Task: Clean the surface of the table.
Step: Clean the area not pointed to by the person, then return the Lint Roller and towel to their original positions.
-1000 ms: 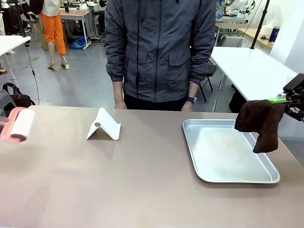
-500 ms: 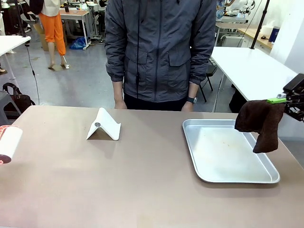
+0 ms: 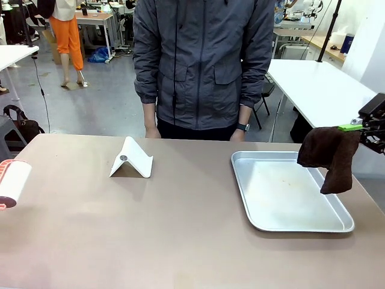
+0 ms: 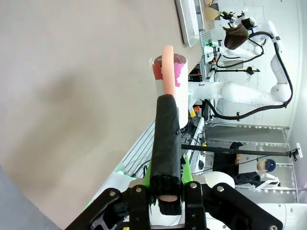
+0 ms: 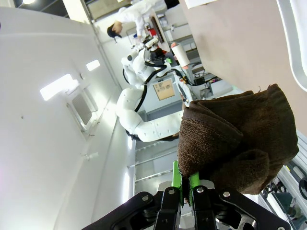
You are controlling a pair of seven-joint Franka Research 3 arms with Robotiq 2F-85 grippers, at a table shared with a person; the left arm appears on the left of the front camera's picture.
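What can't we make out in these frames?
- Left tool: front view edge cuts off all but the lint roller it grips.
- Roller contact with the table: unclear.

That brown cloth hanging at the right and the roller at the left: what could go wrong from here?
1. The brown cloth hangs loose from the right tool, its free end over the metal tray; a low sweep might snag the tray's rim and push it.
2. The lint roller in the left tool is at the table edge; wiping inward could knock the white stand.
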